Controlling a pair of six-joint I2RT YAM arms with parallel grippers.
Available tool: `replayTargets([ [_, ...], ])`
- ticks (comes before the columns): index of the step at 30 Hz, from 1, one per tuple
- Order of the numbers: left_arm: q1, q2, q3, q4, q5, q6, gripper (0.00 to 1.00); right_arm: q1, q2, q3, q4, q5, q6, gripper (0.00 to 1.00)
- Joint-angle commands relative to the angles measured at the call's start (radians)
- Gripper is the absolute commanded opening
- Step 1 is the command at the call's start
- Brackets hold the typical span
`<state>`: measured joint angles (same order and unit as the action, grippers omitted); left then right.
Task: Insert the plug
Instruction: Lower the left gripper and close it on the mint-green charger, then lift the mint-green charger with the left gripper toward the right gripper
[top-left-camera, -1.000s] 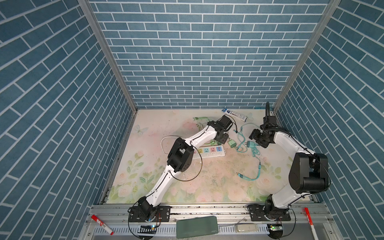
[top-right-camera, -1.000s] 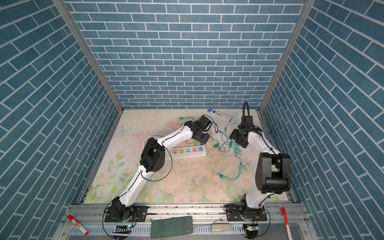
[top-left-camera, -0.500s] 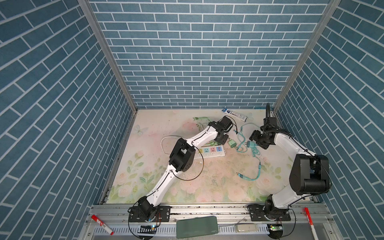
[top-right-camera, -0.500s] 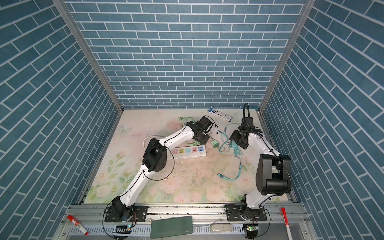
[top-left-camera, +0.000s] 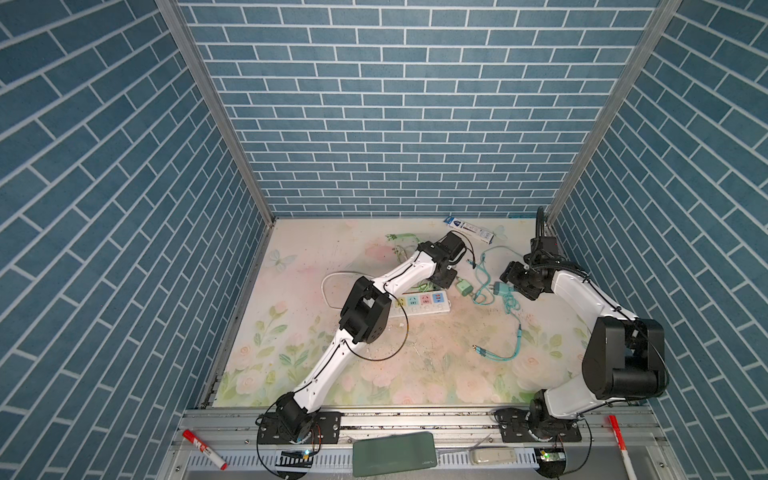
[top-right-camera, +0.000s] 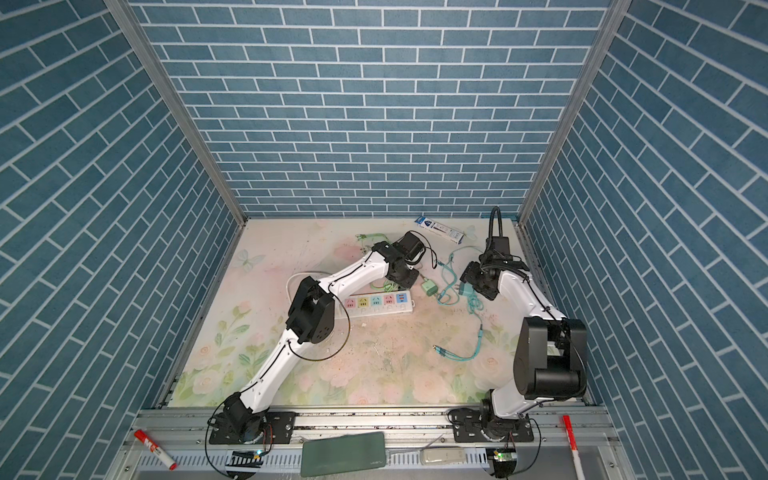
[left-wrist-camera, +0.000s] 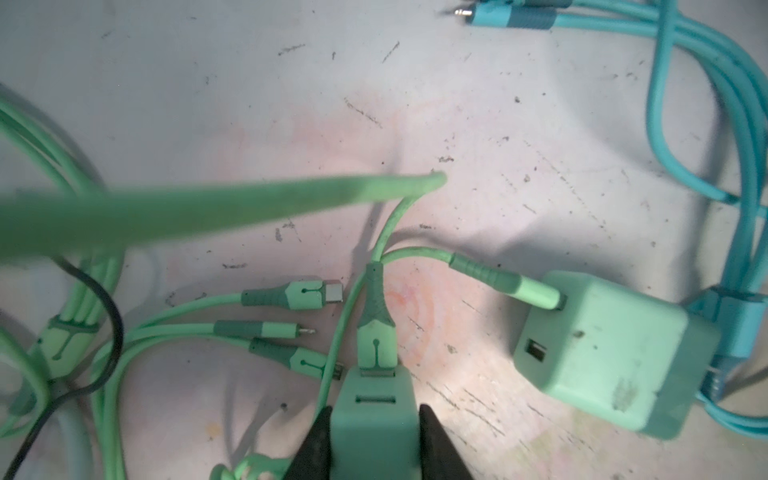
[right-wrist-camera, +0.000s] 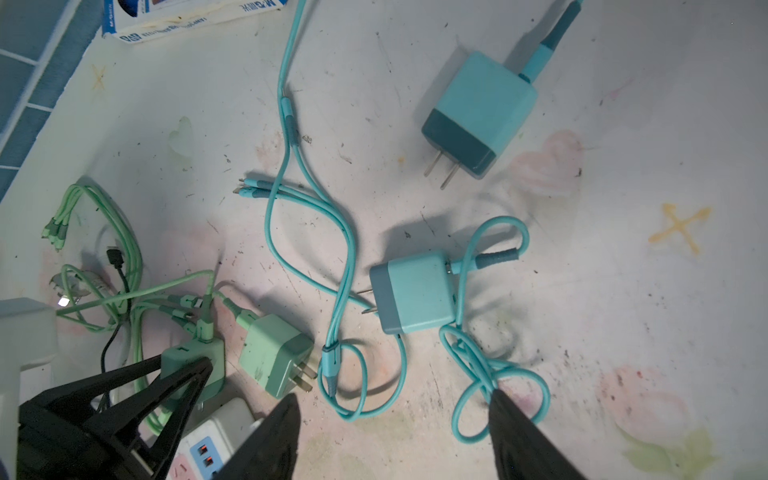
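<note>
Mint-green plastic marks the plug we are after. In a top view the left pincer (top-left-camera: 445, 281) sits low over the counter (top-left-camera: 374, 365), at about one o'clock from the white power strip (top-left-camera: 419, 302) and close to its end. It covers the plug there. A spare mint adapter (top-left-camera: 464, 287) lies just beside it at three o'clock, and the right pincer (top-left-camera: 514, 281) hangs further out that way.

In the left wrist view, the black fingers (left-wrist-camera: 320, 424) are clamped on the flat sides of the mint plug adapter (left-wrist-camera: 374, 432). A USB cable (left-wrist-camera: 376, 328) is seated in its face, and its prongs are out of sight.

In the right wrist view, the right pincer's jaws stand wide apart with nothing between them, above a teal adapter (right-wrist-camera: 415, 293) and its loops.

We see three risks:
- The trailing cable runs through a knot of loose connectors, so a lift may drag them or the spare adapter along.
- The smooth sides could twist in the grip once the prongs meet resistance.
- Nothing holds the strip, so an off-line push would likely shove it instead of seating the plug.
</note>
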<state>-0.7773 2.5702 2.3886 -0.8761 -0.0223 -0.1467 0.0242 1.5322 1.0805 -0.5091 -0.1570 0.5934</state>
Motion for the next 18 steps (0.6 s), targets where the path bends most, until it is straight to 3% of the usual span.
replayTargets([
  [1,0.003,-0.03,0.096,-0.045,-0.007,0.043,0.33,-0.004,-0.053,-0.027,0.0,-0.033,-0.021,0.72],
  [6,0.007,-0.029,0.199,-0.09,-0.011,0.075,0.33,-0.003,-0.101,-0.049,0.005,-0.03,-0.017,0.72],
  [9,0.009,-0.022,0.226,-0.132,-0.01,0.096,0.41,-0.002,-0.115,-0.059,0.002,-0.039,-0.017,0.72],
  [18,0.009,-0.021,0.13,-0.145,-0.002,0.02,0.47,-0.002,-0.134,-0.076,0.001,-0.04,-0.018,0.72],
])
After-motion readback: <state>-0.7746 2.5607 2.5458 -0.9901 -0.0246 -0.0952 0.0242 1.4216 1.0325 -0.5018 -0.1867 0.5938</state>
